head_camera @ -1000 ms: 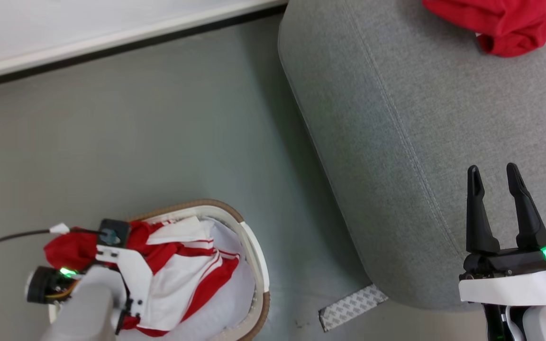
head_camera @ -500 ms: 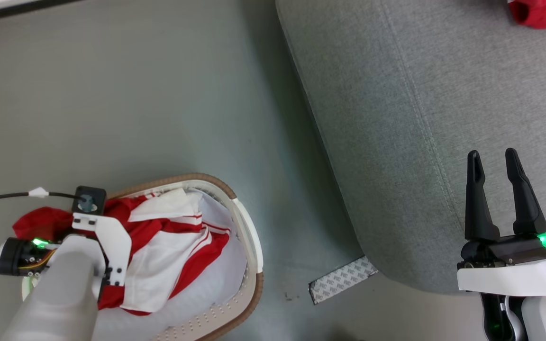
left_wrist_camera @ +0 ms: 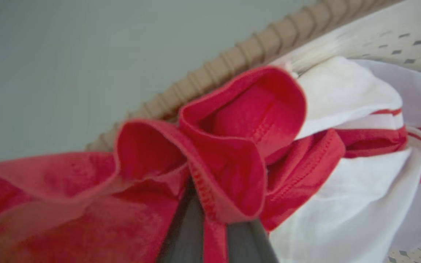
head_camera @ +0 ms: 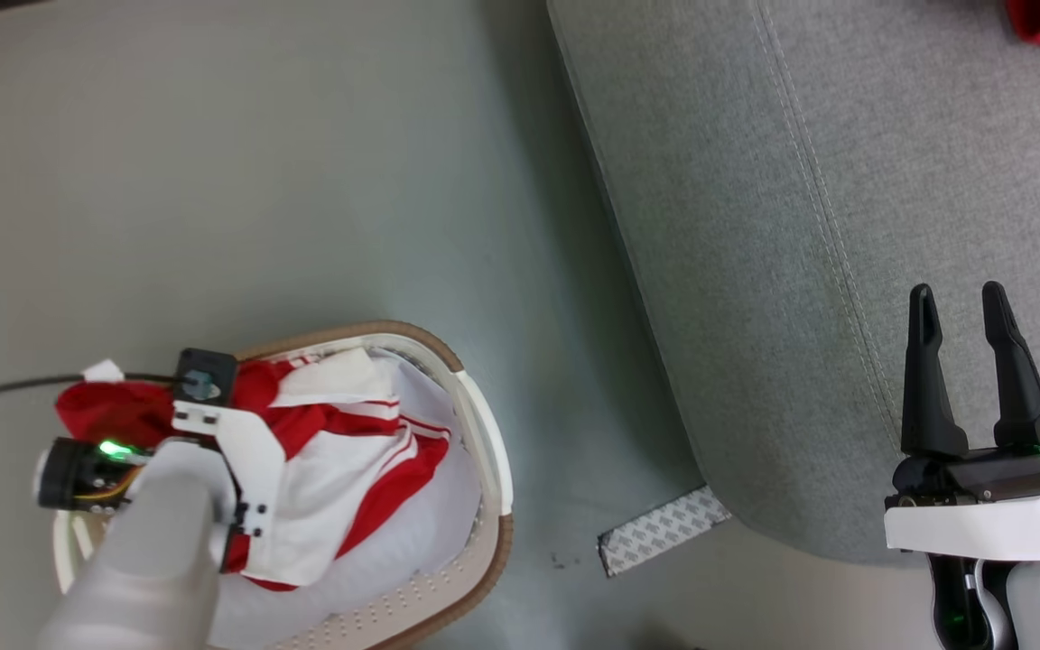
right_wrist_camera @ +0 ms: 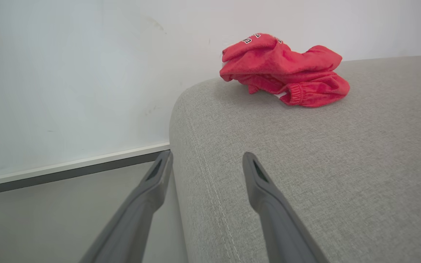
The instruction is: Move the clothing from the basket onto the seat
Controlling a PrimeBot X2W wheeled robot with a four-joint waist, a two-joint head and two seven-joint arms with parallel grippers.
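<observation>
The basket point(head_camera: 491, 469) stands on the floor at the lower left, white with a brown rim point(left_wrist_camera: 232, 58). In it lies the clothing: a white garment with red stripes point(head_camera: 339, 492) and red cloth point(head_camera: 100, 411) draped over the rim. My left wrist point(head_camera: 213, 433) is sunk among them. In the left wrist view my left gripper point(left_wrist_camera: 216, 223) is shut on a fold of the red cloth point(left_wrist_camera: 232, 160). My right gripper point(head_camera: 958, 296) stands open over the grey seat point(head_camera: 800, 226), nothing between its fingers point(right_wrist_camera: 207, 155). A red garment point(right_wrist_camera: 283, 71) lies far back on the seat point(right_wrist_camera: 342, 175).
A patterned grey strip point(head_camera: 664, 543) lies on the floor by the seat's corner. A black cable point(head_camera: 5, 390) runs left from my left wrist. A white wall and baseboard point(right_wrist_camera: 71, 170) stand behind the seat. Grey floor point(head_camera: 303, 181) separates basket and seat.
My left gripper has gone from open to shut, pinching the red cloth in the basket. The head camera has shifted. The right gripper has stayed open over the seat.
</observation>
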